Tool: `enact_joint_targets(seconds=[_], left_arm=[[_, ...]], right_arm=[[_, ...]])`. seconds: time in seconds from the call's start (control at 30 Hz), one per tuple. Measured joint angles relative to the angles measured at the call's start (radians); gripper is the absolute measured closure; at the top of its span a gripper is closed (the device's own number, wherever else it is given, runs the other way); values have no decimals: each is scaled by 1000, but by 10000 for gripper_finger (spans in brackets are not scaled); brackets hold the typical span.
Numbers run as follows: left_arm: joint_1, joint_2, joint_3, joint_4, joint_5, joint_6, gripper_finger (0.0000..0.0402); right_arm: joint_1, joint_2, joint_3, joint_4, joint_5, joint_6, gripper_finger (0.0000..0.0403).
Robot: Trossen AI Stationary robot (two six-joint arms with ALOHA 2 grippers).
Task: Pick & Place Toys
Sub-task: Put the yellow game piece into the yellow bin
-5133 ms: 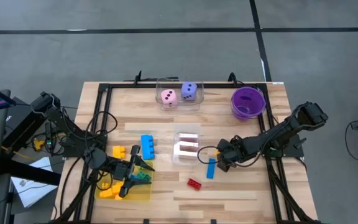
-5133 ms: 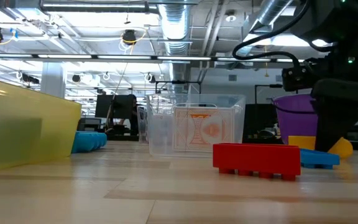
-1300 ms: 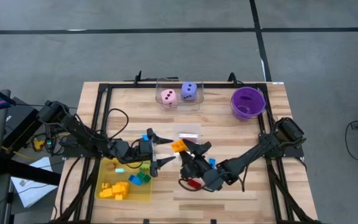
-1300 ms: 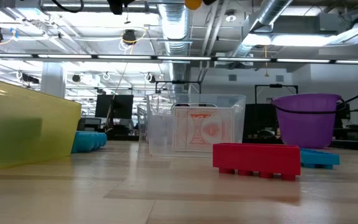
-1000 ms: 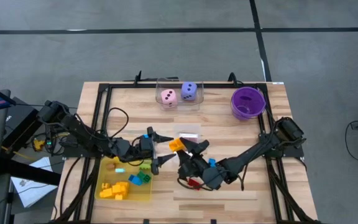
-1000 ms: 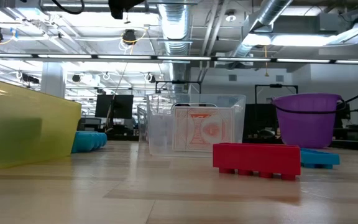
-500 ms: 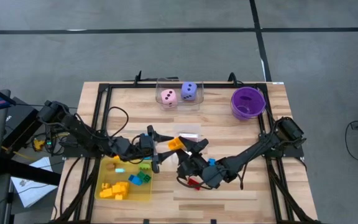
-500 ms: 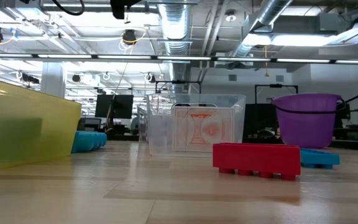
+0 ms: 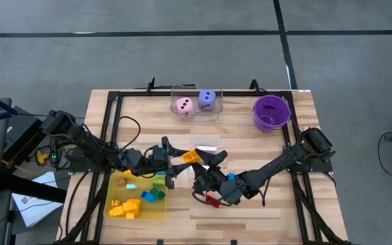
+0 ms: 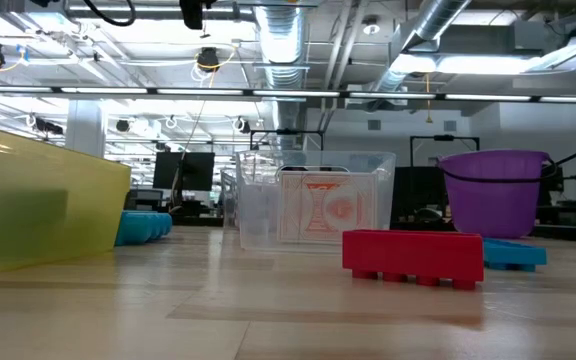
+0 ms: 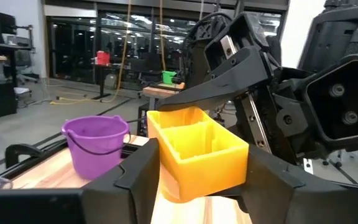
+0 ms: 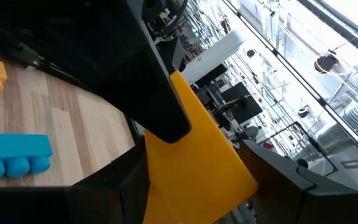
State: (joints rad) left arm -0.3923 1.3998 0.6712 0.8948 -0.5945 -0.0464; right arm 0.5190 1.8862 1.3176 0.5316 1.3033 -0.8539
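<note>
Orange-yellow, hollow and box-shaped, the brick is held above the table, just beside the yellow tray, pinched by the right gripper while the left gripper is closing around it. No writing can be read.

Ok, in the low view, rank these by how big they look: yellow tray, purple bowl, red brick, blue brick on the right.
1. yellow tray, though it sits nearest the camera, which inflates it.
2. red brick and purple bowl look about alike; the bowl stands farther back, so no ranking.
3. blue brick, partly hidden behind the red one.
</note>
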Motion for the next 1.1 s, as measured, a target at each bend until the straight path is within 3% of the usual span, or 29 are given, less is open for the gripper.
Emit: enact_joint_targets(seconds=[0.33,0.57,0.77,0.9,1.1], left_arm=[[0,0,0,-10,-5,-19,265],[2,0,0,-24,-23,1,273],[2,-2,0,-66,-106,45,273],[0,-41,0,-166,-93,43,273],[-10,-203,0,-496,3,-64,273]], right_arm=[[12,0,0,-2,6,13,171],[56,-5,0,7,-43,10,150],[122,-8,38,35,56,-95,148],[173,-8,73,35,172,-152,148],[234,-75,59,29,210,-123,147]])
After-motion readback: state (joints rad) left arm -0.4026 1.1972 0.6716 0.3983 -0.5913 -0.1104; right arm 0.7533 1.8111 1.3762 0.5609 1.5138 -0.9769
